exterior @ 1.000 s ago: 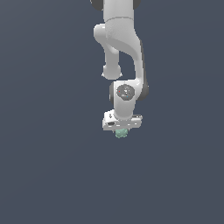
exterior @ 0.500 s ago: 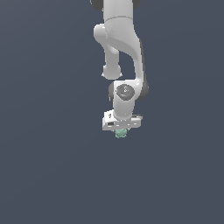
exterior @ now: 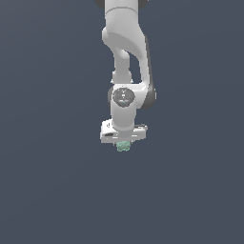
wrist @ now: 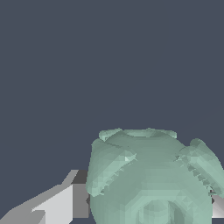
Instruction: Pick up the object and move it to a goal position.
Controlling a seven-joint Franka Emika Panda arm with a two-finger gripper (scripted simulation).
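Our white claw [exterior: 123,144] grips the small mint-green knobbly blob [exterior: 124,146], visibly shifted from a second ago.

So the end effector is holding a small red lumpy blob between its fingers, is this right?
Not quite: the blob is pale mint green, not red, as the wrist view shows clearly. The rest holds: it is small, lumpy and sits between the fingers of the end effector.
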